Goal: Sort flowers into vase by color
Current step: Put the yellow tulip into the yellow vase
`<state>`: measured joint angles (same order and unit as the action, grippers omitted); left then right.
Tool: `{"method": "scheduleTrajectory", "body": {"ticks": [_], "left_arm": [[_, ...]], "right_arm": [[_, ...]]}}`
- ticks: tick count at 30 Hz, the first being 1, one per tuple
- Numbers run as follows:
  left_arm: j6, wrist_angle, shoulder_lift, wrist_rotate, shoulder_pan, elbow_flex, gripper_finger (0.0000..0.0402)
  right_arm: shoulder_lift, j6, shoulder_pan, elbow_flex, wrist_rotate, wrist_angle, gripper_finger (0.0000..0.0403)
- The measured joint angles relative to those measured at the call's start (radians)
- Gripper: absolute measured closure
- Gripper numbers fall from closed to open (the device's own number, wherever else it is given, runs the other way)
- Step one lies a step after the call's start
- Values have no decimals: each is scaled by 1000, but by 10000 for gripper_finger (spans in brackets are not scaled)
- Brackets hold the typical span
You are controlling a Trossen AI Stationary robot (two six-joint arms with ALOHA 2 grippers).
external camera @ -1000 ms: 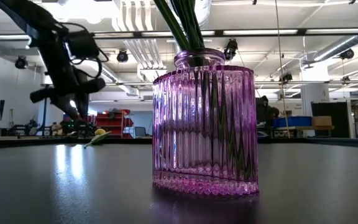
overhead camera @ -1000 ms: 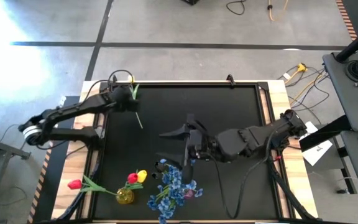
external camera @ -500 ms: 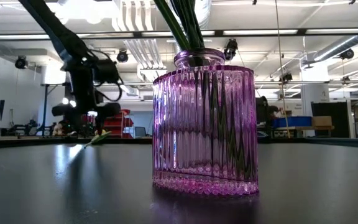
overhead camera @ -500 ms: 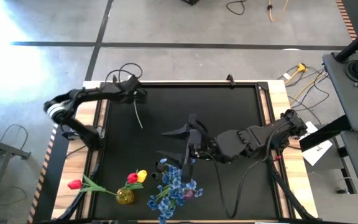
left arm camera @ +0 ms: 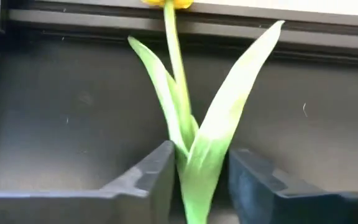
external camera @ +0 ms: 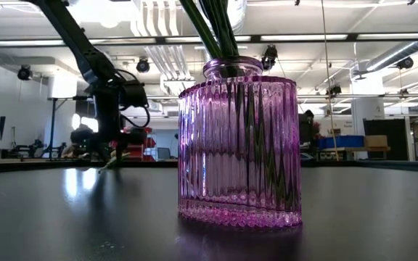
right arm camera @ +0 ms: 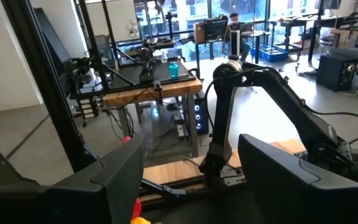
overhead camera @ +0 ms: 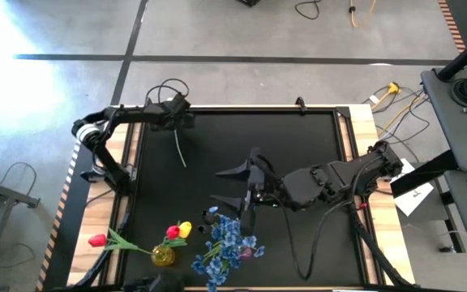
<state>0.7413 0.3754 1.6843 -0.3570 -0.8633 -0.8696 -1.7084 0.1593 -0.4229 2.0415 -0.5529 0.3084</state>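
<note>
The left gripper (overhead camera: 177,122) sits at the far-left corner of the table (overhead camera: 298,146), low over a loose yellow tulip (left arm camera: 188,134). In the wrist view its fingers (left arm camera: 148,177) stand either side of the stem where the two leaves fork; whether they are already pinching it cannot be told. The bloom lies against the table's far edge and the stem (overhead camera: 180,150) trails toward the middle.

The right gripper (overhead camera: 246,191) hovers mid-table, fingers spread wide and holding nothing, just beyond the blue sprays (overhead camera: 227,243).

At the near edge, the purple ribbed vase (external camera: 239,141) holds the blue sprays. Beside it, a small yellow vase (overhead camera: 163,256) holds a red and a yellow tulip (overhead camera: 185,229); another red tulip (overhead camera: 97,240) leans out to the left.

Judgement on handling: the tulip is light, with a thin springy stem and soft leaves. A grip at the leaf fork risks creasing the leaves and letting the stem swing. Lower down, on bare stem, looks the safer hold for steering into the narrow neck.
</note>
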Motion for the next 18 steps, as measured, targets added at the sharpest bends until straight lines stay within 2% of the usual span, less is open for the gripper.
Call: {"method": "scheduleTrajectory", "body": {"ticks": [7, 12, 18], "left_arm": [[-48, -2, 17, 6, -14, 12, 390], [-71, -16, -60, 68, -4, 31, 388], [-75, -131, -335, 106, 62, 139, 398]], "right_arm": [[0, -1, 0, 0, 0, 3, 154], [0, -2, 0, 0, 0, 3, 154], [0, -2, 0, 0, 2, 17, 154]]}}
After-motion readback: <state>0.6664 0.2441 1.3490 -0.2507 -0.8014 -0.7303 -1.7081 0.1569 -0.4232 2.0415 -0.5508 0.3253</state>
